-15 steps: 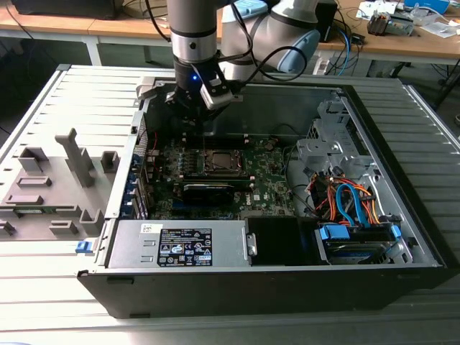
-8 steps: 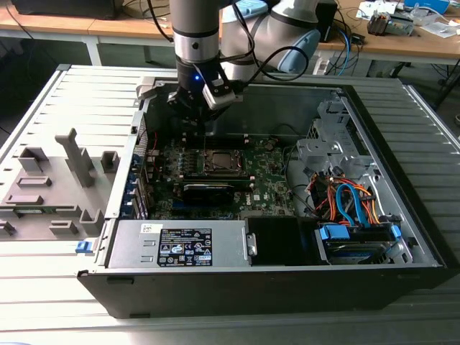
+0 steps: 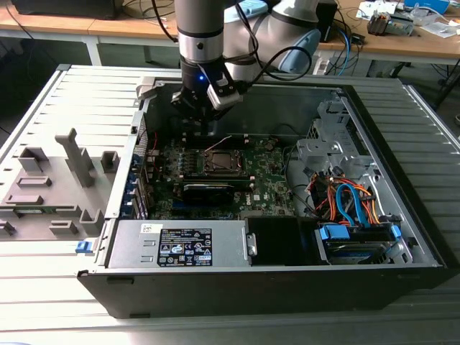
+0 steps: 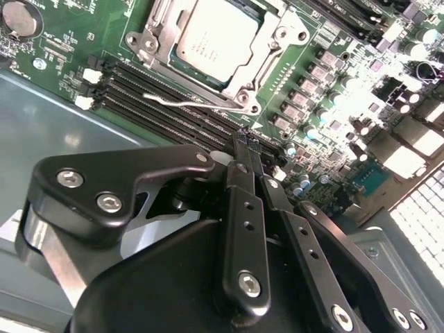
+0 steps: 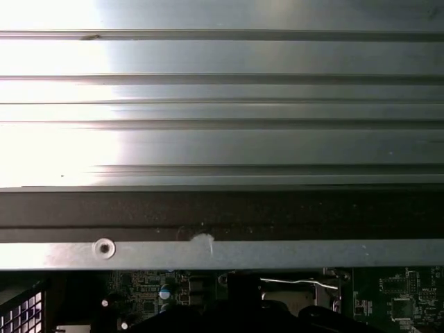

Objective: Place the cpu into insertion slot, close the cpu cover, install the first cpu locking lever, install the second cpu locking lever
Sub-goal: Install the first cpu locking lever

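**Hand poised over motherboard, cpu seated**

Hand (image 4: 244,142) hangs inside the open computer case (image 3: 402,180), at about 11 o'clock from the socket in the exterior view. Its black fingers (image 4: 243,208) lie pressed together, closed, with nothing held between them.

Case contents: green motherboard (image 3: 266,180), insertion slot (image 3: 219,162) near its centre, silver power supply (image 3: 180,244) along the near wall, drive bay with orange and blue cables (image 3: 345,201) at 3 o'clock from the board.

The cpu (image 4: 215,38) sits in the slot, silvery face up. The cpu cover (image 4: 267,52) lies flat around it, chip showing through the window. A thin wire locking lever (image 4: 180,103) stands raised, angled away from the socket edge over the black memory slots (image 4: 159,94); it is not latched.

Hidden: the arm (image 3: 205,36) blocks the board's far corner in the exterior view. The first wrist view shows mostly ribbed grey metal, with a strip of board along one edge.

Grey fixture blocks (image 3: 50,187) stand on the tabletop (image 3: 43,287) at 9 o'clock from the case.
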Controlling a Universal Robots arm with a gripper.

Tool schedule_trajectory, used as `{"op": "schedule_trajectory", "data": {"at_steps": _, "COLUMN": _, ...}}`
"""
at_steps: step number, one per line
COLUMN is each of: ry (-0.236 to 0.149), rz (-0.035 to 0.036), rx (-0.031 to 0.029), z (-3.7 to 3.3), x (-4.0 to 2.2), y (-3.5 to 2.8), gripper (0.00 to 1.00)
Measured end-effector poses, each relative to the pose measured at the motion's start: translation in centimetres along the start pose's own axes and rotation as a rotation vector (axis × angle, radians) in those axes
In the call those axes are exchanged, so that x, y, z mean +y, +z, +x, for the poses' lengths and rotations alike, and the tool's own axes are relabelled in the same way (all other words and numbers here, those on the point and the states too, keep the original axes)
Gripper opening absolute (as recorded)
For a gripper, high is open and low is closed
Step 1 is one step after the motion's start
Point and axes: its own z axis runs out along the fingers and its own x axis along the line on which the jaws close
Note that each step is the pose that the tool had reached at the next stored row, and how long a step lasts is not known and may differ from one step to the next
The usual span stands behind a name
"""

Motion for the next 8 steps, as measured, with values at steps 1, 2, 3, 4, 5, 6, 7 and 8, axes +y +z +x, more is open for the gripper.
{"op": "schedule_trajectory", "data": {"at_steps": 1, "ry": 0.0, "rz": 0.0, "rx": -0.0001, "z": -0.11, "x": 0.0, "y": 0.01, "gripper": 0.11}}
{"op": "schedule_trajectory", "data": {"at_steps": 2, "ry": 0.0, "rz": 0.0, "rx": -0.0001, "z": -0.2, "x": 0.0, "y": 0.01, "gripper": 0.11}}
{"op": "schedule_trajectory", "data": {"at_steps": 3, "ry": 0.0, "rz": -0.0001, "rx": -0.0001, "z": -0.29, "x": 0.0, "y": 0.02, "gripper": 0.11}}
{"op": "schedule_trajectory", "data": {"at_steps": 4, "ry": 0.0, "rz": -0.0001, "rx": 0.0, "z": -0.45, "x": 0.0, "y": 0.02, "gripper": 0.11}}
{"op": "schedule_trajectory", "data": {"at_steps": 5, "ry": 0.0, "rz": 0.0, "rx": -0.0001, "z": -0.54, "x": 0.0, "y": 0.02, "gripper": 0.11}}
{"op": "schedule_trajectory", "data": {"at_steps": 6, "ry": 0.0, "rz": -0.0001, "rx": -0.0001, "z": -0.61, "x": 0.0, "y": 0.03, "gripper": 0.11}}
{"op": "schedule_trajectory", "data": {"at_steps": 7, "ry": 0.0, "rz": -0.0001, "rx": -0.0001, "z": -0.76, "x": 0.0, "y": 0.03, "gripper": 0.11}}
{"op": "schedule_trajectory", "data": {"at_steps": 8, "ry": 0.0, "rz": -0.0001, "rx": -0.0001, "z": -0.81, "x": 0.0, "y": 0.03, "gripper": 0.11}}
